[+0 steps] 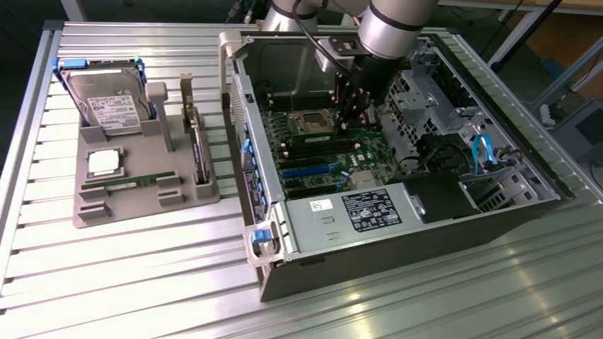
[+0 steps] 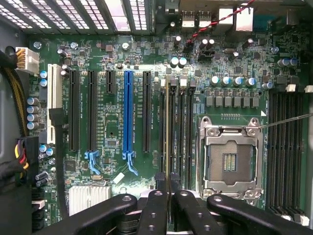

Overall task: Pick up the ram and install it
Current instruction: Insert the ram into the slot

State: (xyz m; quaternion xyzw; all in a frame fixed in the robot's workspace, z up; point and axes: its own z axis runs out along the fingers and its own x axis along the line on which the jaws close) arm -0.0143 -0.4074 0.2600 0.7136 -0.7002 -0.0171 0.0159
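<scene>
My arm (image 1: 396, 25) is a fat silver-grey tube with a glossy sheen along its curve, stepping down to a darker wrist housing (image 1: 375, 70). On the exterior view a thin black cable (image 1: 299, 28) hangs at about ten o'clock from that housing. On the wrist view my gripper (image 2: 167, 178) is matte black throughout: rounded linkage bars (image 2: 112, 208), each with a round pivot pin and small screw holes, narrowing into two slim fingers (image 2: 160, 182).

Bright o/h light, glare on table (image 1: 358, 311)
</scene>
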